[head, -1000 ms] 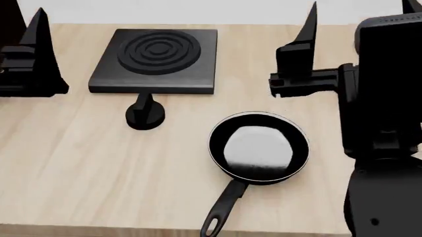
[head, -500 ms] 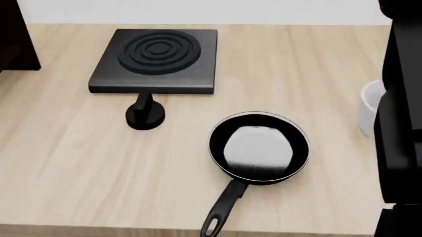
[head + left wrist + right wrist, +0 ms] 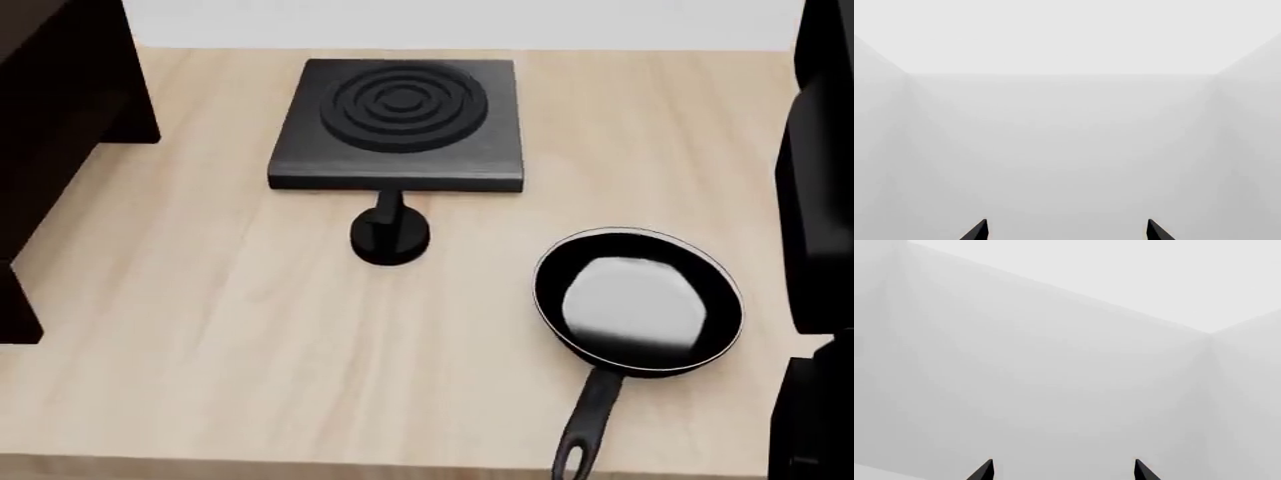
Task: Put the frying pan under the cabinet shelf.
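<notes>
The frying pan (image 3: 638,305) lies on the wooden table at the right in the head view. Its long black handle (image 3: 587,420) points toward the table's front edge. The dark brown cabinet shelf (image 3: 54,120) stands at the left edge of the head view. My left gripper (image 3: 1066,231) is open and empty; its wrist view shows only pale walls. My right gripper (image 3: 1063,471) is open and empty, also facing pale walls. Neither gripper's fingers show in the head view; part of my right arm (image 3: 817,200) fills its right edge.
A square black stove plate (image 3: 398,122) with concentric rings sits at the back middle of the table (image 3: 240,330). A small black knob-like piece (image 3: 388,235) stands just in front of it. The table's front edge runs along the bottom of the head view.
The head view has shifted left: pan, stove plate and knob now sit further right, and the cabinet shows at the left. Both grippers, seen raised a second ago, have left the head view.
</notes>
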Motion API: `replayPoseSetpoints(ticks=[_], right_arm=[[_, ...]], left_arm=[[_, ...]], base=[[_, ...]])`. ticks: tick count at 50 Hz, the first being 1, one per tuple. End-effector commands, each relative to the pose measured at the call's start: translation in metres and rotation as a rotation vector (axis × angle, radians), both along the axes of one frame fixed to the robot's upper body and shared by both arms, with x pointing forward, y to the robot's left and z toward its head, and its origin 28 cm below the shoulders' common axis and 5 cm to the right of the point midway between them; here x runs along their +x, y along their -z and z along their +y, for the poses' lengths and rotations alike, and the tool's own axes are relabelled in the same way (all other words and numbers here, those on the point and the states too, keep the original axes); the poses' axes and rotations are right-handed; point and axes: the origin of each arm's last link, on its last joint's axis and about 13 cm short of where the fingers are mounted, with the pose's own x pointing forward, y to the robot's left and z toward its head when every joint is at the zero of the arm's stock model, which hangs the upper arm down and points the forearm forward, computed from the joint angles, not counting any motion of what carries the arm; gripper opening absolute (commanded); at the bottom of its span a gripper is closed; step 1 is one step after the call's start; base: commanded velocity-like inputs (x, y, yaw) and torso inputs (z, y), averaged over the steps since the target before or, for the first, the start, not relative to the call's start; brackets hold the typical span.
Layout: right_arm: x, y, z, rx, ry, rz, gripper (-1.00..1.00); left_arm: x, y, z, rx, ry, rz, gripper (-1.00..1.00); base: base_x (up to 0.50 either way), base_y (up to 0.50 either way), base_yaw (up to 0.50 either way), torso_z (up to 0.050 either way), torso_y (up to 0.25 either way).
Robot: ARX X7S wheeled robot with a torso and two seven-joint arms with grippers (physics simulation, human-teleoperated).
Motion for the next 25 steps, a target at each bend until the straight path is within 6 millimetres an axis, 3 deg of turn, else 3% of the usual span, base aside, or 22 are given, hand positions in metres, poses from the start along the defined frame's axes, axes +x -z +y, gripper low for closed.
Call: replayPoseSetpoints(ticks=[1,10,25], right_arm=[[-0.0004,-0.0047,0.0015,-0.002,-0.017,0.000,1.00],[0.0009,-0.0066,0.0020,0.001,-0.021,-0.002,1.00],[0.0009,-0.0063,0.0011,0.005,-0.018,-0.002,1.00]], left_arm=[[-0.0028,-0.0060,0.0011,0.004,-0.018,-0.022,1.00],[-0.0032,-0.0064,0.0013,0.004,-0.021,-0.023,1.00],[-0.0060,-0.0089,0.0013,0.002,-0.016,-0.033,1.00]], base=[[0.00,0.48,0.00,0.000,0.000],[0.07,0.41,0.00,0.000,0.000],[0.35,0.07,0.00,0.000,0.000]])
